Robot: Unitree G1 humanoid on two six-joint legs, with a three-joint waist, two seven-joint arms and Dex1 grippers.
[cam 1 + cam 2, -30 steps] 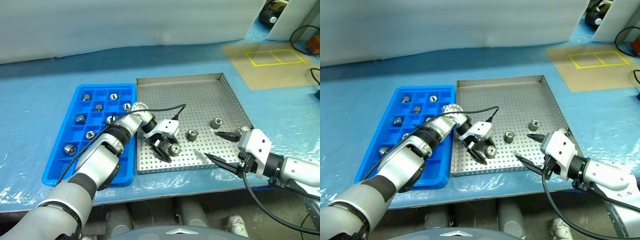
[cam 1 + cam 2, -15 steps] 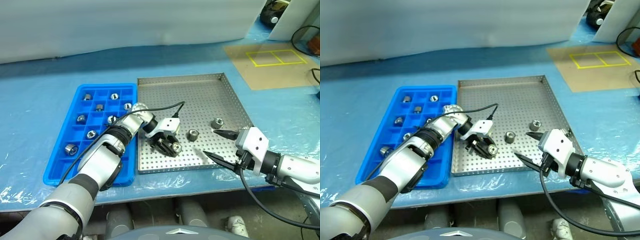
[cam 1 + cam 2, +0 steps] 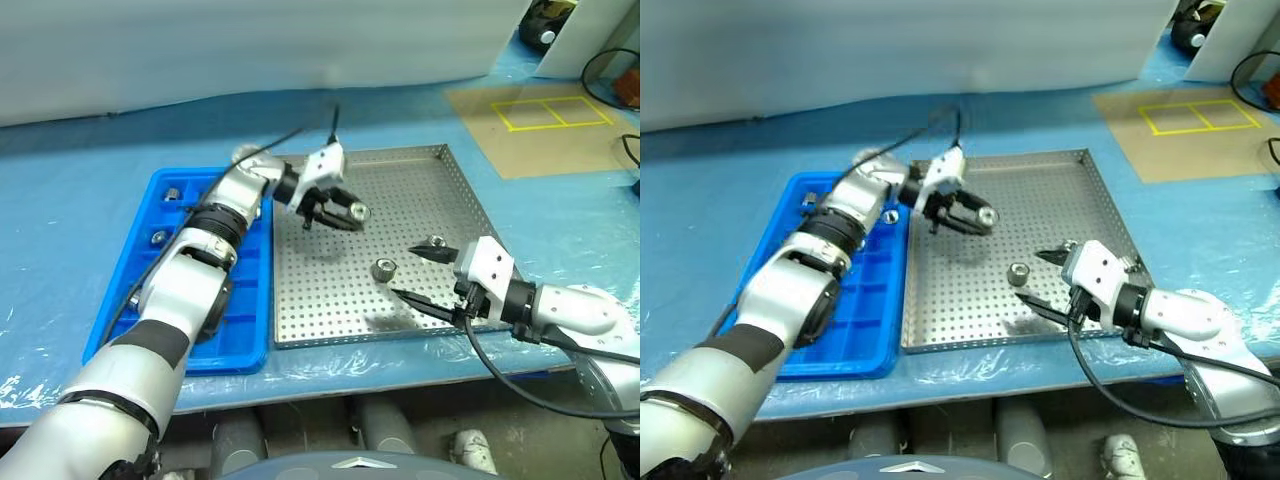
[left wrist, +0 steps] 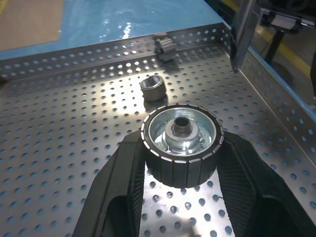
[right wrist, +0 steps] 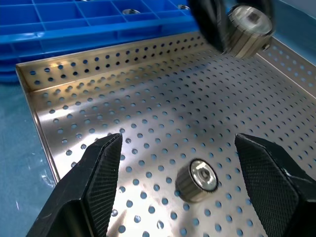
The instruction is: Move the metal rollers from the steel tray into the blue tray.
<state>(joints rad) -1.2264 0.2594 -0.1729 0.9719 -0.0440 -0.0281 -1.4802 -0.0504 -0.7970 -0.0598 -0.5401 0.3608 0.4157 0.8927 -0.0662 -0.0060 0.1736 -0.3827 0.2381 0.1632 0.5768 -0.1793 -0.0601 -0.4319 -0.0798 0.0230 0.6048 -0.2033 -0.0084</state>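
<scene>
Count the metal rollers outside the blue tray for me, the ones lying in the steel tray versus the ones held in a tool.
Rollers lying in the steel tray: 3
Rollers held by the left tool: 1
Total: 4

My left arm (image 3: 215,235) covers much of the blue tray (image 3: 120,300), hiding several compartments, and the raised roller (image 5: 247,29) looks blurred.

Clamped between the left gripper's (image 4: 180,163) two black fingers (image 4: 126,177): a metal roller (image 4: 180,144), hollow end facing the camera, held above the steel tray (image 4: 64,123). Beyond it on the tray, a second roller (image 4: 151,88); farther, by the rim, a third (image 4: 166,48).
</scene>
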